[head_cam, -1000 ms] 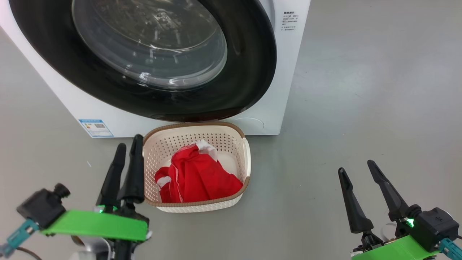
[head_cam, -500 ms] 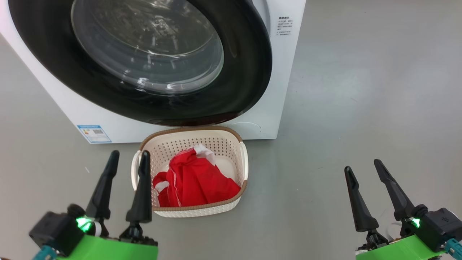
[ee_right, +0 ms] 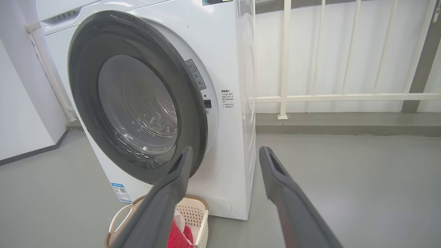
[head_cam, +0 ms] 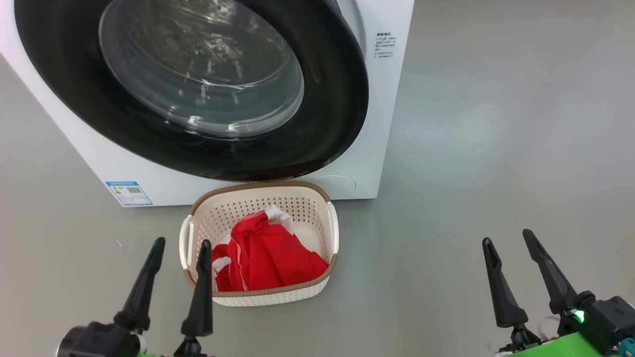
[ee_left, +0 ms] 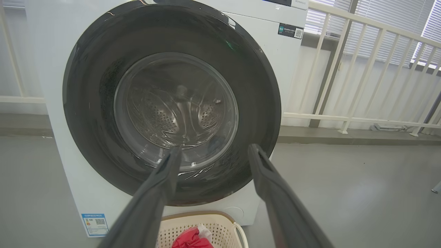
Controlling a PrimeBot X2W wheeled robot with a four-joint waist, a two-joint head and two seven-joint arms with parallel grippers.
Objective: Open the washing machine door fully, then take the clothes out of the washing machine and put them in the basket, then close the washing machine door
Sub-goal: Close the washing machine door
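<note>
red clothes [head_cam: 270,258] lie in the basket [head_cam: 278,297], partly hidden behind wide-spread left fingers [head_cam: 202,292]; right fingers [head_cam: 501,290] wide too.

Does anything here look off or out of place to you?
One thing: the washing machine door looks not quite shut; its right edge stands off the washing machine front, leaving the latch slot exposed. Otherwise the clothes lie crumpled inside the basket, nothing spilled.

- The left gripper [head_cam: 181,243] sat low at the left of the head view, its 2 dark fingers [head_cam: 143,287] spread apart, pointing up, holding nothing.
- The right gripper [head_cam: 507,236] sat low at the right, likewise spread and empty, tilted slightly left.
</note>
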